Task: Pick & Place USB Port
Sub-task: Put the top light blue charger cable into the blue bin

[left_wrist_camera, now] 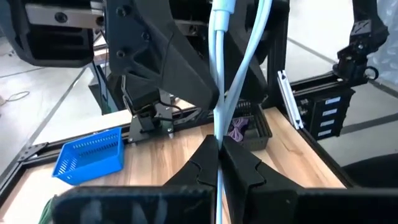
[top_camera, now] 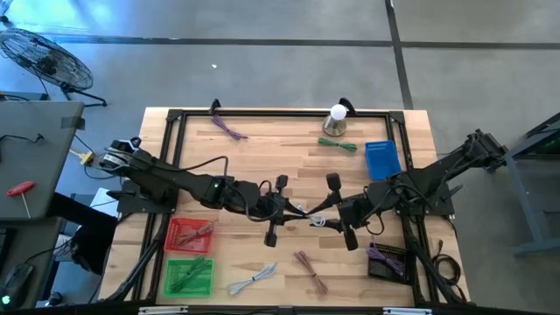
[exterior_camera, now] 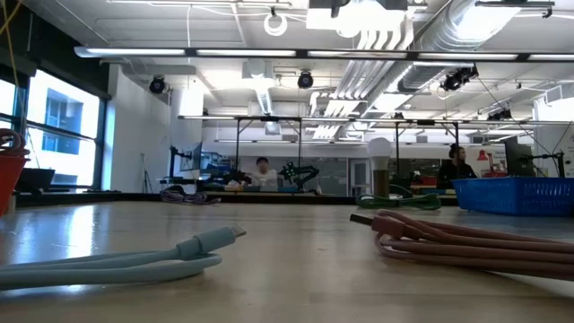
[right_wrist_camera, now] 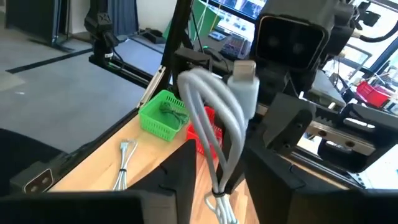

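Left gripper (left_wrist_camera: 219,163) clamped on a pale cable (left_wrist_camera: 221,68), right gripper (right_wrist_camera: 217,168) apart around that cable, mid-bench (top_camera: 289,144), blue basket (top_camera: 381,159) nearby.

The table (top_camera: 262,149) was pale striped wood with a black frame. Baskets were blue (top_camera: 381,160), red (top_camera: 187,234), green (top_camera: 188,276) and black (top_camera: 386,261). One cable (exterior_camera: 117,263) was pale blue, another (exterior_camera: 466,240) pinkish; the held cable (right_wrist_camera: 217,118) looked white-grey.
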You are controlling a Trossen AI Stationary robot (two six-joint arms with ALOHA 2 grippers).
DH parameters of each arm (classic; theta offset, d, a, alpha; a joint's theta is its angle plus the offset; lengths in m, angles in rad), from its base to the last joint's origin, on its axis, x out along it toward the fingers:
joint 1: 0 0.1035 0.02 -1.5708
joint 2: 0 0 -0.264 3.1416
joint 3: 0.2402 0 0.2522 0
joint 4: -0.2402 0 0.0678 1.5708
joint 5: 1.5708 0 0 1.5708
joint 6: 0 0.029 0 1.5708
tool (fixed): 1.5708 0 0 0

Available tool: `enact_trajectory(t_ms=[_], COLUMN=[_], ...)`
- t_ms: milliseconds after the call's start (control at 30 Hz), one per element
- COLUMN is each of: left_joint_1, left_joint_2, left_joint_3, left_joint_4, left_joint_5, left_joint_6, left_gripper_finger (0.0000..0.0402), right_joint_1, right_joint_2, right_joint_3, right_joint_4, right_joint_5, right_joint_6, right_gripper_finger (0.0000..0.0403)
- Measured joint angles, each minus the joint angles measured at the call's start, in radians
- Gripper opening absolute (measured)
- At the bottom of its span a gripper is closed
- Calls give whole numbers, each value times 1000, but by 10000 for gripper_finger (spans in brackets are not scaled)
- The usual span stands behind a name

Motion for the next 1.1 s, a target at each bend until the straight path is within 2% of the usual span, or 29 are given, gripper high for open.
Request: enact_trajectory(t_ms=[100, 233, 500, 600, 767, 933, 1033, 1100], left_joint_1=[0, 0, 0, 1, -2, -1, -1, -2], left_joint_2=[0, 0, 0, 0, 0, 0, 0, 0], left_joint_3=[0, 0, 0, 1, 1, 1, 1, 1], left_joint_4=[0, -8, -62, -109, -170, -197, -212, -228], left_joint_5=[-2, -4, -10, -16, -31, -47, -47, -44], left_joint_6=[-10, -4, -98, -103, -151, -151, -146, -146], left_gripper_finger=[1, 14, 54, 70, 83, 85, 85, 85], right_joint_1=[-9, -16, -13, -2, 19, 20, -9, -45], right_joint_2=[0, 0, 0, 0, -1, -13, -41, -74], right_joint_3=[0, 0, 0, 5, 8, 8, 8, 8], right_joint_4=[-15, -25, -65, -142, -343, -501, -650, -767], right_joint_5=[-11, -11, 56, 160, 487, 656, 768, 801], right_joint_6=[-4, -50, -79, -68, 23, 116, 212, 303], right_gripper_finger=[85, 15, 8, 5, 3, 2, 1, 1])
